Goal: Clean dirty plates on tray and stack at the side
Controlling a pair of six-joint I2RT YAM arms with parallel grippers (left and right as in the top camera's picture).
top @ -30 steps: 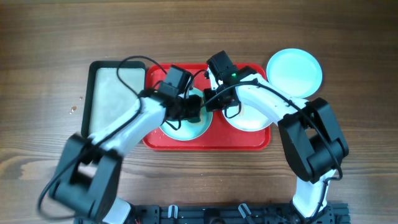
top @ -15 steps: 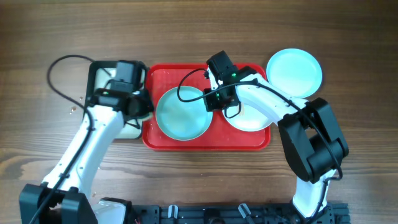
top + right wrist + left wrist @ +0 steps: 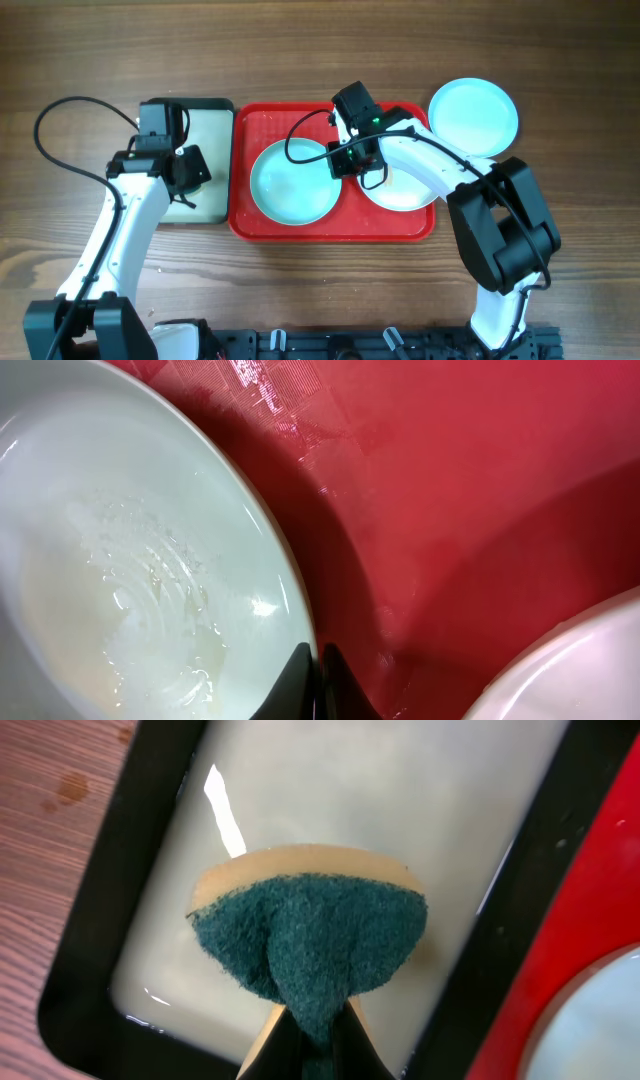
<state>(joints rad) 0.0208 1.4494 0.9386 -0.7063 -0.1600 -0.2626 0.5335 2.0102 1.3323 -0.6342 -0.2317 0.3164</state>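
The left gripper (image 3: 305, 1035) is clamped on a sponge (image 3: 310, 945) - green scouring face toward the wrist camera, a yellow foam edge showing behind it - with the fingers pinching a fold at its lower end. It hangs over the black-rimmed tray (image 3: 105, 930), whose pale inside carries a glossy, wet-looking sheen. The right gripper (image 3: 316, 670) has its jaws together, and its tips sit right at the rim of a turquoise plate (image 3: 130, 540); whether that thin rim is pinched between them or only touched cannot be told. This plate lies in the left half of the red tray (image 3: 430, 490), watery smears across its bottom. Beside it in the right half of the same tray lies the white plate (image 3: 580, 660), partly under the right arm in the overhead view. The second turquoise plate (image 3: 473, 117) rests on the wooden tabletop (image 3: 320, 50) - just off the red tray's far right corner.
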